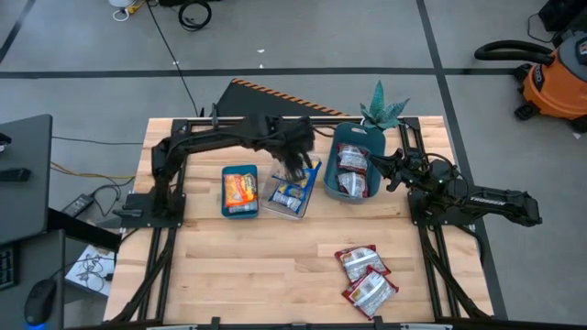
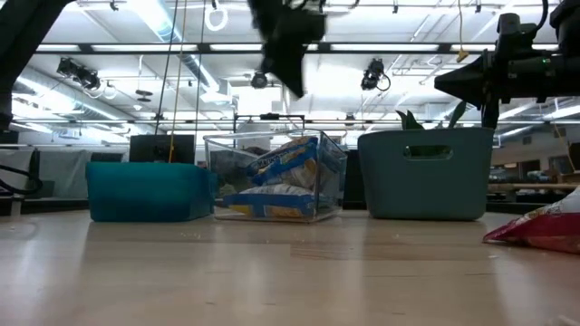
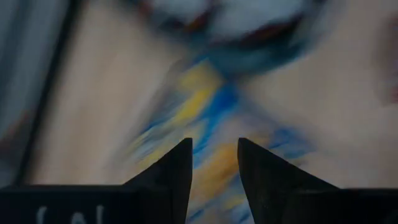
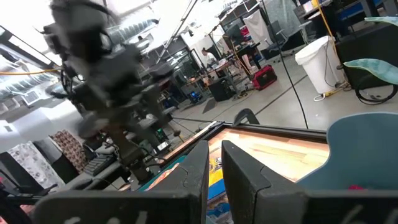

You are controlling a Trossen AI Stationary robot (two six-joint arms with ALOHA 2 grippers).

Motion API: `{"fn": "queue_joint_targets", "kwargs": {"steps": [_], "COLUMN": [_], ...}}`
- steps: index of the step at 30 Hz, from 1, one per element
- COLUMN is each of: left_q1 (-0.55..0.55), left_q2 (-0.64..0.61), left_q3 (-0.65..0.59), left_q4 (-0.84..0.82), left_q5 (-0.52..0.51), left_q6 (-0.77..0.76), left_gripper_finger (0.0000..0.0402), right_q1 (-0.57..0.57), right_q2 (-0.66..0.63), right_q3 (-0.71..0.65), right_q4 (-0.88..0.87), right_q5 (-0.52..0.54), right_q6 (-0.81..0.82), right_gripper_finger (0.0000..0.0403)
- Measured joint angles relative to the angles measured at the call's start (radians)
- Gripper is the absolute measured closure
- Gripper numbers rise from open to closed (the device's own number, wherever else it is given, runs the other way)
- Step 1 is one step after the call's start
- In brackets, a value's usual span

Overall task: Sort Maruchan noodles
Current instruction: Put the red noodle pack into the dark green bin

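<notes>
A clear container [image 1: 272,209] at the table's middle holds blue-and-yellow noodle packets [image 1: 292,192]; they also show in the low view [image 2: 281,163]. A left teal bin [image 1: 226,191] holds an orange packet [image 1: 241,189]. A right teal bin [image 1: 336,156] holds red packets [image 1: 354,174]. Two red packets [image 1: 365,277] lie flat on the table near its front right. My left gripper [image 1: 295,170] hangs open and empty high above the clear container [image 3: 214,162]. My right gripper [image 1: 387,177] is shut and empty, raised beside the right bin's right wall [image 4: 215,162].
A teal plant-like ornament [image 1: 383,108] stands at the table's far edge behind the right bin. Bare wood lies across the table's near left and middle [image 1: 248,266]. One red packet's edge shows at the right of the low view [image 2: 539,228].
</notes>
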Motion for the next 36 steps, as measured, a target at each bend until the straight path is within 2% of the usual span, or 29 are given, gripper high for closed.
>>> {"fn": "queue_joint_targets", "kwargs": {"steps": [3,5,8,12,16,22,27,32,36], "left_q1": [-0.073,-0.139,-0.238,-0.355,-0.434,-0.516,-0.521,-0.521,-0.523], "left_q2": [0.0,0.0,0.012,0.027,0.056,0.148,0.259,0.349,0.392], "left_q3": [-0.004,-0.042,-0.117,-0.203,-0.238,-0.23,-0.103,0.043,0.058], "left_q4": [0.155,0.293,0.484,0.665,0.702,0.77,0.709,0.653,0.714], "left_q5": [0.159,0.201,0.187,0.075,-0.041,-0.043,0.043,0.042,0.043], "left_q6": [-0.015,-0.033,-0.038,-0.051,-0.106,-0.127,-0.198,-0.087,-0.024], "left_gripper_finger": [0.0267,0.0267,0.0267,0.0267,0.0267,0.0267,0.0267,0.0267,0.0267], "right_q1": [0.0,0.0,0.0,0.0,0.0,0.0,0.0,0.0,0.0], "right_q2": [0.0,0.0,0.0,0.0,0.0,0.002,0.002,0.002,0.002], "right_q3": [0.0,0.0,0.0,0.0,0.0,0.0,0.0,0.0,0.0], "right_q4": [0.0,0.0,0.0,0.0,0.001,-0.003,0.001,0.0,0.0], "right_q5": [0.0,0.0,0.0,0.0,0.001,0.001,0.001,0.001,0.001], "right_q6": [0.0,0.0,0.0,0.0,0.0,0.0,0.0,0.0,0.0], "right_gripper_finger": [0.0353,0.0353,0.0353,0.0353,0.0353,0.0353,0.0353,0.0353,0.0353]}}
